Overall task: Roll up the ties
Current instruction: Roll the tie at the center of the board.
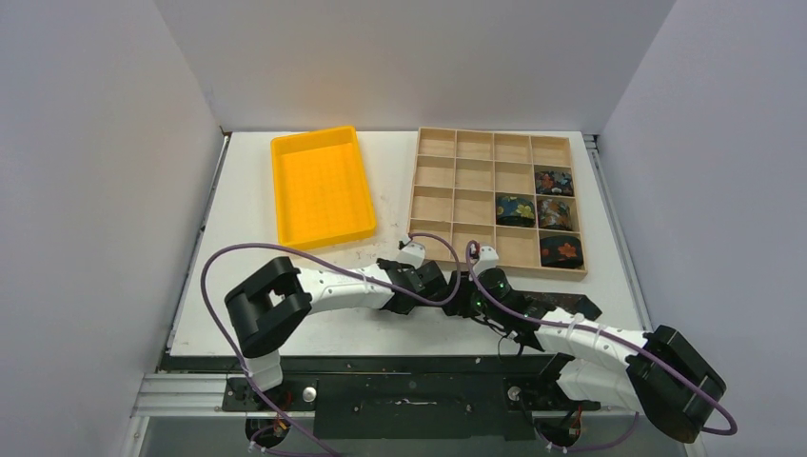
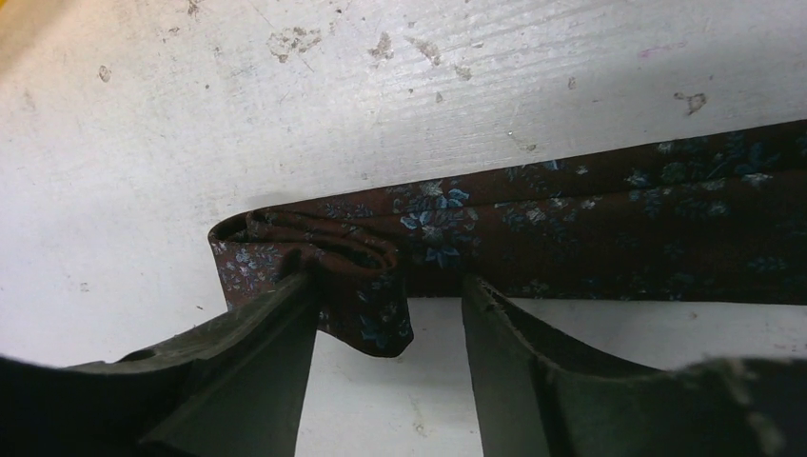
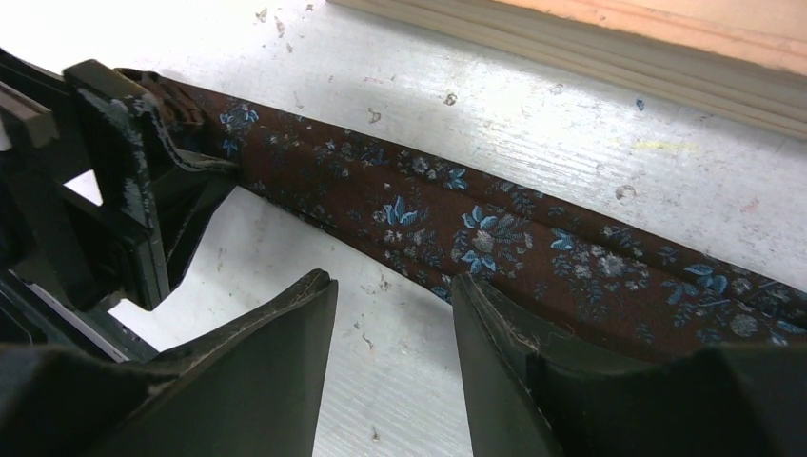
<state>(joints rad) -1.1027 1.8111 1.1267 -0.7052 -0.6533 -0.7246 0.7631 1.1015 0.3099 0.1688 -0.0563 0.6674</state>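
I'm early in rolling another tie (image 3: 495,228). It lies flat as a long maroon strip on the counter (image 1: 395,171), just in front of the wooden tray (image 1: 417,190) and running along its near wall. At the strip's left end the first turn is only a loose fold (image 2: 357,267). My left end effector (image 2: 390,309) has its fingers apart around that fold, with the left finger touching the cloth and nothing clamped. Just to the right, my right end effector (image 3: 392,295) is spread too, low over the strip.

Next, I judge, I should pinch the fold and turn it rightward while the right side holds the strip flat and straight.

A yellow bin (image 1: 324,186) sits left of the tray, out of the way. Four rolled ties (image 1: 557,213) sit in cells on the tray's right side. The two wrists crowd each other in front of the tray, and the purple cables (image 1: 447,249) loop over them. That's my likely snag.
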